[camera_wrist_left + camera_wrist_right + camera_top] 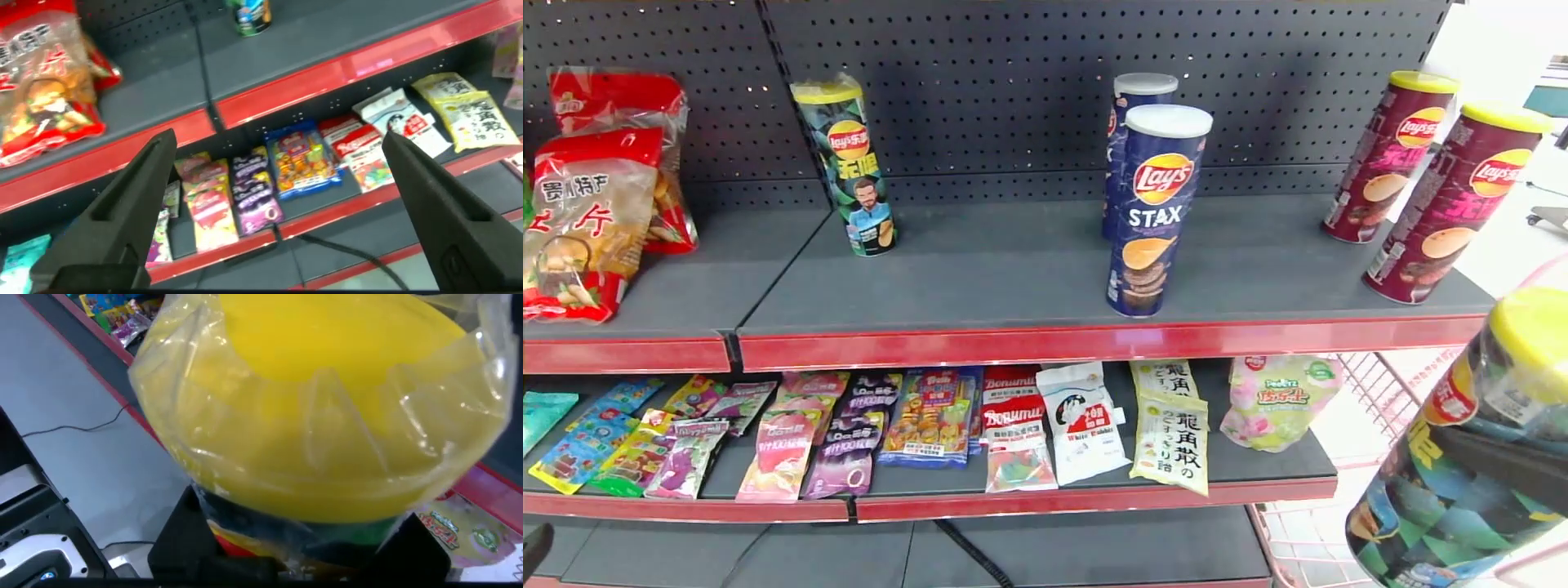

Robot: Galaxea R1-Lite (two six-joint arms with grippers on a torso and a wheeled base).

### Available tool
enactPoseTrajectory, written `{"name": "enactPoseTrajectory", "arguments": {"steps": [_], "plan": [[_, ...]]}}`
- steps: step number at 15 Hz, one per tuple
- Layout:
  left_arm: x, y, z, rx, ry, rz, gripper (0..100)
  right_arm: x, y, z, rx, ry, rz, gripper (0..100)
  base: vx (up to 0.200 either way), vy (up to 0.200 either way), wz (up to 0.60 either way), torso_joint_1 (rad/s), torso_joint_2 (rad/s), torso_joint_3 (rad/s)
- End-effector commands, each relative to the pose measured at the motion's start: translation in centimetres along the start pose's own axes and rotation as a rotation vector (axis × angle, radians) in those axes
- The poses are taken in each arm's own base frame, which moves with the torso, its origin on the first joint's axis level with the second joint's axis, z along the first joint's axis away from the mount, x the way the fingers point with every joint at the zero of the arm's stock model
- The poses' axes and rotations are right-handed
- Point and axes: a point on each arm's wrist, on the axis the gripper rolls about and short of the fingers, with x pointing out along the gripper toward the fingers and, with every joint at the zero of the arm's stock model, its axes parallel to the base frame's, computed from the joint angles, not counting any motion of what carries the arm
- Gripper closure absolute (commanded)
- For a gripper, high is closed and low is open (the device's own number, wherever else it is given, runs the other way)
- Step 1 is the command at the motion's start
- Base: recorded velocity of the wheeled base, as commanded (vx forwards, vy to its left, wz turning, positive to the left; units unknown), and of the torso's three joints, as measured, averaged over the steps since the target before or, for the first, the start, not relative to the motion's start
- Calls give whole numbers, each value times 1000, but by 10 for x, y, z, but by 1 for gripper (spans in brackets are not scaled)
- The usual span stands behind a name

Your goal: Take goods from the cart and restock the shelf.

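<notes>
**Restocking scene: film-wrapped canister held beside the shelf's right end**

The held canister (1462, 457) is a cylinder with a teal and green faceted print and a yellow lid, and it is wrapped in crinkled, glossy clear film. It is tilted, with the lid up, and is seen low at the robot's right, in front of the pink wire cart (1372, 384), below and beyond the right end of the upper shelf (1094, 339). The right claw (302, 539) is clamped on its body just under the lid, with one black finger (184, 535) on each side.

The left claw (278, 204) is held wide apart with nothing between its matt black, tapering fingers (122, 212). It faces the shelf's lower tiers.

The upper shelf is a flat, dark grey board with a glossy red front lip, and it is backed by perforated pegboard (1013, 82). On it these things stand upright:

- a matching green canister (849, 167) toward the left
- two blue canisters (1156, 212) with white lids, one behind the other, at the middle
- two maroon canisters (1454, 204) with yellow lids at the right end

Crumpled red snack bags (588, 220) lean on the board to the left. A broad bare stretch is left between the green canister and the blue pair, and another between the blue pair and the maroon pair.

On the lower shelf (1094, 498), flat foil pouches (931, 416) are laid in overlapping rows.
</notes>
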Motion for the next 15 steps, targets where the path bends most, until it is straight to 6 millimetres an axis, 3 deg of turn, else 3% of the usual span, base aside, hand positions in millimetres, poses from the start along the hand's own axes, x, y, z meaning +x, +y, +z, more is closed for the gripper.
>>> {"name": "enactPoseTrajectory", "arguments": {"steps": [1,8,15], "plan": [[0,0,0,0,-1,0,0,2,0,0,0,6,8,100,0,200,0,2,2,2],[0,0,-1,1,4,-1,0,3,3,1,-6,2,39,100,0,200,0,0,2,4],[0,0,-1,7,4,-1,0,6,3,0,-6,10,45,100,0,0,0,0,0,0]]}}
